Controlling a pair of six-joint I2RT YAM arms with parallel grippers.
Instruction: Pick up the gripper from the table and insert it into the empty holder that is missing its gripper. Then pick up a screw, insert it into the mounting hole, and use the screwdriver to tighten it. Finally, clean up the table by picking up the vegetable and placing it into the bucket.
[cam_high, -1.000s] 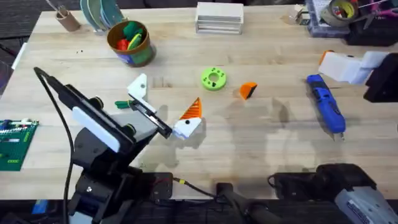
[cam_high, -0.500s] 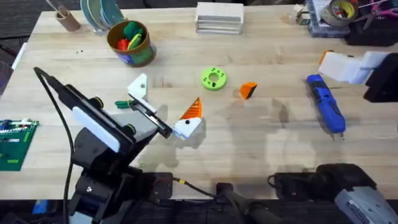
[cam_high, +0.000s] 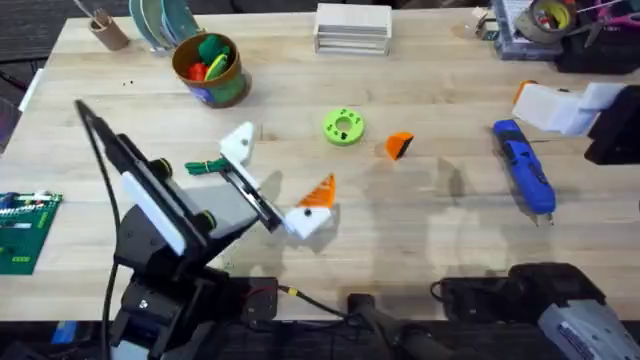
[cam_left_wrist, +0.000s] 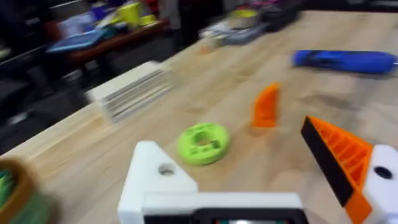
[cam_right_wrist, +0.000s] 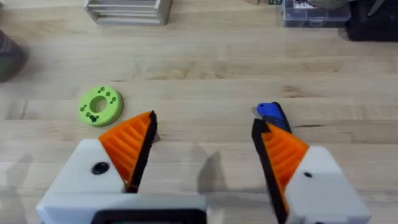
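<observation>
The left gripper (cam_high: 270, 180) hangs released over the surface (cam_high: 430, 230), one white holder (cam_high: 238, 144) bare, beside the vegetable (cam_high: 207, 166). The loose orange piece (cam_high: 399, 145) lies near the green disc (cam_high: 343, 127). The right gripper (cam_right_wrist: 202, 158) is released too

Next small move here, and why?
Probably send the right gripper out to the loose orange wedge and close on it. The wedge lies untouched on the table beside the green disc. The right gripper is open and empty, and the left gripper shows a bare white holder with no pad.
</observation>
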